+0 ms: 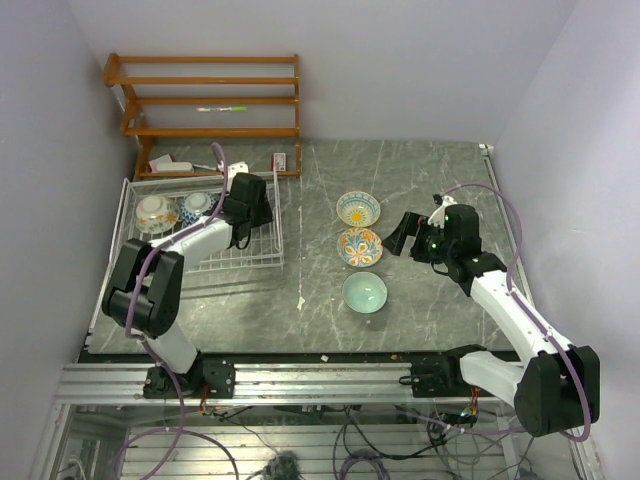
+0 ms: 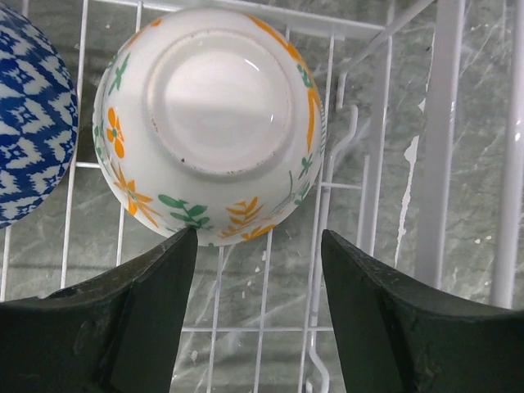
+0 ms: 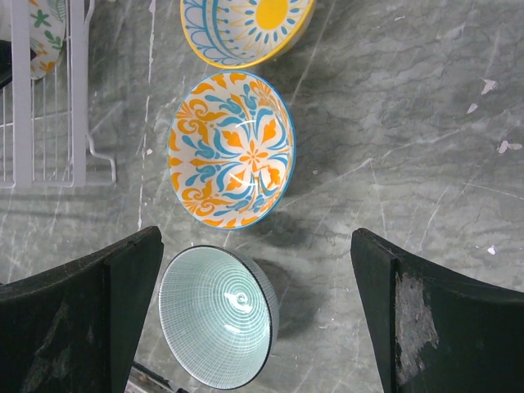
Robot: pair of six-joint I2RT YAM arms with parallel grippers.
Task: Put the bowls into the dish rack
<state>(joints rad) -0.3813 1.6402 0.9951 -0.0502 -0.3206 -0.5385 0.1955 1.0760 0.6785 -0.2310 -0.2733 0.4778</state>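
**Step in hand.** A bowl has been set in the dish rack point(image 2: 442, 123), and this placement is judged complete or nearly so. The left pincer point(image 2: 258, 246) stands over the rack with its jaws well apart and nothing between them. Directly ahead of its fingertips an upturned floral bowl point(image 2: 217, 123) lies on the wires, foot ring up. One fingertip looks to touch the bowl's edge, but contact cannot be confirmed. A blue patterned bowl point(image 2: 29, 123) sits just beside the floral bowl.

The right pincer point(image 3: 255, 237) hovers above the table point(image 3: 409, 123), jaws wide and empty. The orange-and-blue bowl point(image 3: 232, 147) lies upright ahead of it, centred between the fingers. The pale teal bowl point(image 3: 217, 315) is closer in, near one finger. The yellow-centred bowl point(image 3: 246, 24) is farther ahead. The three bowls stand outside the rack, the yellow-centred and orange-and-blue ones nearly touching.

**Next move (judgement).**
- Raise the left pincer straight off the floral bowl without dragging it.
- Lower the right pincer onto one bowl's wall, one finger inside and one outside.
- Expect the glaze to slip, so seat the grip fully before lifting.

**Surface and room.** The table is a grey, marble-patterned slab with pale veins and a few white flecks. Plain pale walls point(image 1: 400, 60) close in on three sides. A wooden shelf point(image 1: 205, 100) stands beyond the rack against the back wall.
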